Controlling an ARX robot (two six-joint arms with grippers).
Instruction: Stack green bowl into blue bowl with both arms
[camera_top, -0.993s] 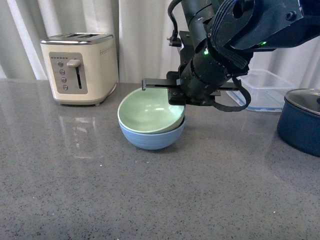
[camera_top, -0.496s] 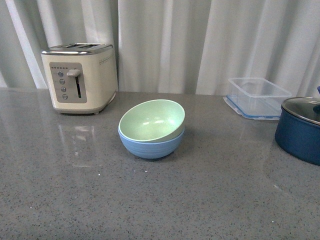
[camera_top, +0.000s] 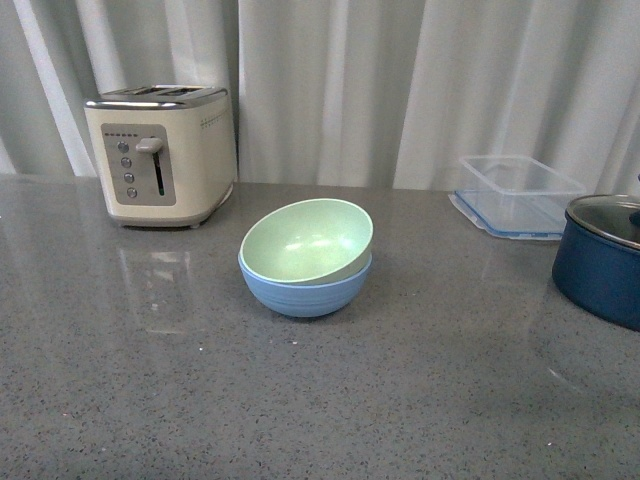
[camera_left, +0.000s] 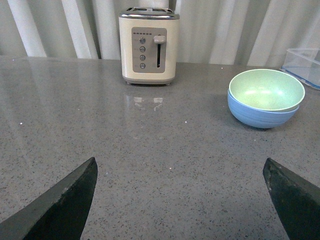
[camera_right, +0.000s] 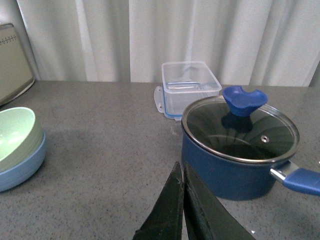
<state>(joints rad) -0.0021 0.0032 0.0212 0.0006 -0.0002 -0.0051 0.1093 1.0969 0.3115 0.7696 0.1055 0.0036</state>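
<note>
The green bowl (camera_top: 306, 240) sits tilted inside the blue bowl (camera_top: 305, 288) in the middle of the grey counter. Both also show in the left wrist view, green bowl (camera_left: 266, 90) in blue bowl (camera_left: 260, 115), and at the edge of the right wrist view, green bowl (camera_right: 15, 135) in blue bowl (camera_right: 22, 167). Neither arm shows in the front view. My left gripper (camera_left: 180, 170) is open and empty, low over bare counter, well back from the bowls. My right gripper (camera_right: 181, 170) is shut and empty, just in front of the navy pot.
A cream toaster (camera_top: 160, 155) stands at the back left. A clear plastic container (camera_top: 517, 192) is at the back right. A dark navy pot with glass lid (camera_right: 240, 147) stands at the right, close to my right gripper. White curtains hang behind.
Two seconds ago an arm was over the bowls at the green bowl's rim. It has pulled out of the front view. The green bowl stays in the blue bowl.
</note>
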